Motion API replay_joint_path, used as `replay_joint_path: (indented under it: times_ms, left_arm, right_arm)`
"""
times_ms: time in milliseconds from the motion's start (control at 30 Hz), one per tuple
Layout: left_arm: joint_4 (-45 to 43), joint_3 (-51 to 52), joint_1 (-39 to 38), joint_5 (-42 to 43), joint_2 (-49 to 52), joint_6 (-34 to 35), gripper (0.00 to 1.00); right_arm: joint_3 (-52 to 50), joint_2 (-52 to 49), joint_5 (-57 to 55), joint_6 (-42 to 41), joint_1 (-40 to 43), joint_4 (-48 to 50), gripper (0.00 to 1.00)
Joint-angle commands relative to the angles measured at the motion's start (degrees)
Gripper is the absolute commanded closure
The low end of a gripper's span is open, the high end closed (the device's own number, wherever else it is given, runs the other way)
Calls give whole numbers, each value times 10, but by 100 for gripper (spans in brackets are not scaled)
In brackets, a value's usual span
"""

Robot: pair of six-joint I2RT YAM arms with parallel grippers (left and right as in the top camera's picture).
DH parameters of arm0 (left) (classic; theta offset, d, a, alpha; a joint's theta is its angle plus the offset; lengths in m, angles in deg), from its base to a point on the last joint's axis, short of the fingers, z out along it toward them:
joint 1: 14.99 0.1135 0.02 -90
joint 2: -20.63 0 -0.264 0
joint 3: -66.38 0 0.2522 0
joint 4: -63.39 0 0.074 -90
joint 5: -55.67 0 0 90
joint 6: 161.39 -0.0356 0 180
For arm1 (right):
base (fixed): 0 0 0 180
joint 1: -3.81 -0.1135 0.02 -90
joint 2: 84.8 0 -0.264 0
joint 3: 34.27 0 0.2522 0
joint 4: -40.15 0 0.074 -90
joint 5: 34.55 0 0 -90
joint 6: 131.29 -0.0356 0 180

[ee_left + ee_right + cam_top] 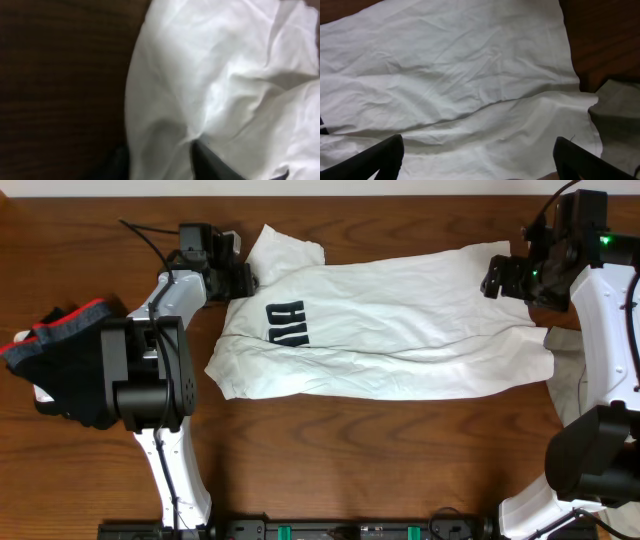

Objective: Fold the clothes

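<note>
A white T-shirt (400, 330) with black lettering lies spread sideways across the wooden table, its sleeve end at the left. My left gripper (245, 278) is at the shirt's far left edge by a sleeve. In the left wrist view its fingers (160, 162) are closing on a bunched fold of the white cloth (215, 75). My right gripper (497, 280) is at the shirt's far right corner. In the right wrist view its fingers (477, 157) are wide apart and empty well above the flat white cloth (460, 75).
A pile of dark, red and grey clothes (60, 340) sits at the left behind the left arm's base. A light grey garment (565, 375) lies at the right edge, also showing in the right wrist view (620, 115). Bare wood (380, 450) runs along the front.
</note>
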Motion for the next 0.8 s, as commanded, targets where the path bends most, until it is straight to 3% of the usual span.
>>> replay_joint_path:
  times_ms: [0, 133, 233, 333, 400, 500, 767]
  left_arm:
    - [5, -2, 0, 3, 5, -7, 73]
    - [3, -2, 1, 3, 4, -6, 85]
    - [0, -2, 1, 13, -8, 22, 90]
    - [-10, -2, 2, 97, -32, 49, 91]
    - [-15, -2, 2, 140, -52, 52, 91]
    - [-14, -2, 2, 140, -84, 54, 91]
    - [11, -2, 3, 134, -110, 70, 91]
  right_arm:
    - [4, 5, -2, 7, -2, -3, 8]
    - [4, 5, -7, 7, -2, 2, 12]
    - [4, 5, -26, 5, -2, 25, 25]
    - [4, 5, -28, -4, -2, 68, 26]
    - [4, 2, -28, -3, -2, 112, 24]
    - [4, -17, -33, -3, 2, 186, 10]
    - [4, -148, -16, -14, 21, 359, 1]
